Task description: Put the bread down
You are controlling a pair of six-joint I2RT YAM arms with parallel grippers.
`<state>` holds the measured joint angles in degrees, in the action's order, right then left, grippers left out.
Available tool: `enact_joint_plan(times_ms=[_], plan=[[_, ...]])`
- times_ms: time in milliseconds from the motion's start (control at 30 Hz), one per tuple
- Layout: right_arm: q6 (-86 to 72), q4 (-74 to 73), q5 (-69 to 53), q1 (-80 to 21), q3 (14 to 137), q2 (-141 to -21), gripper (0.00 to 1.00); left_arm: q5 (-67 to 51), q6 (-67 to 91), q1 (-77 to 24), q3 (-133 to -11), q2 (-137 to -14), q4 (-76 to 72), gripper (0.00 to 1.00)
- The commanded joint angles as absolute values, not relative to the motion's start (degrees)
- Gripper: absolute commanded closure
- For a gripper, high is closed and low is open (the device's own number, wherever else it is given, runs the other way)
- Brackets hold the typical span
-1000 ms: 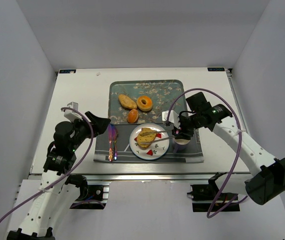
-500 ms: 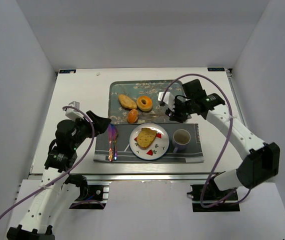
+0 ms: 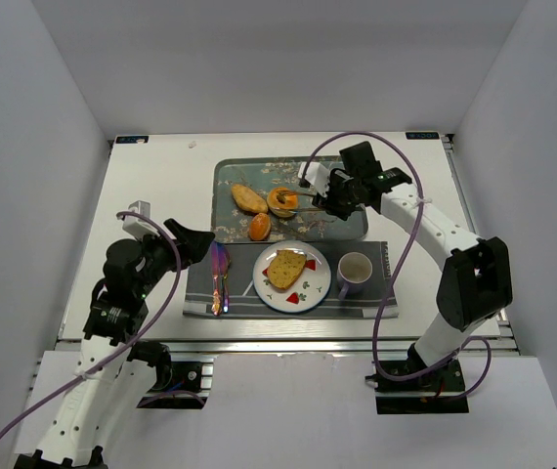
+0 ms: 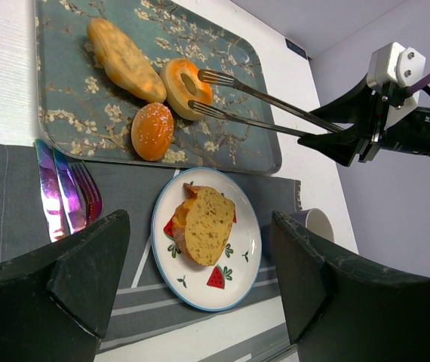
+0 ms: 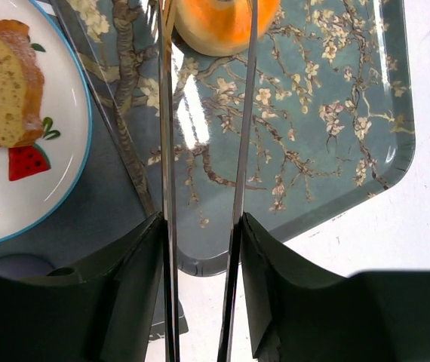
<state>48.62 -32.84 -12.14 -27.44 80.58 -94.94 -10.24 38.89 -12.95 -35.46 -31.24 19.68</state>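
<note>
Two long tines of the right end effector point(image 4: 204, 92) straddle the doughnut point(image 4: 182, 87), contact unclear; left end effector point(image 4: 200, 279) gapes wide.
</note>
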Motion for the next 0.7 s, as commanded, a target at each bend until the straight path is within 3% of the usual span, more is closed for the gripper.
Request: enact_joint_plan(times_ms=[0, 400, 667], plan=[[49.3, -29.7, -10.6, -27.4, 82.1, -95.3, 0.52, -9.3, 39.3, -12.7, -35.6, -30.7, 20.7, 0.15], [49.5, -33.9, -13.4, -27.6, 81.9, -96.9, 0.52, -10.0, 38.9, -12.7, -35.4, -32.5, 18.8, 0.15], [48.9, -33.1, -9.0, -27.7, 80.6, -98.8, 0.53, -10.3, 39.2, -12.7, -34.8, -32.1, 18.5, 0.15]])
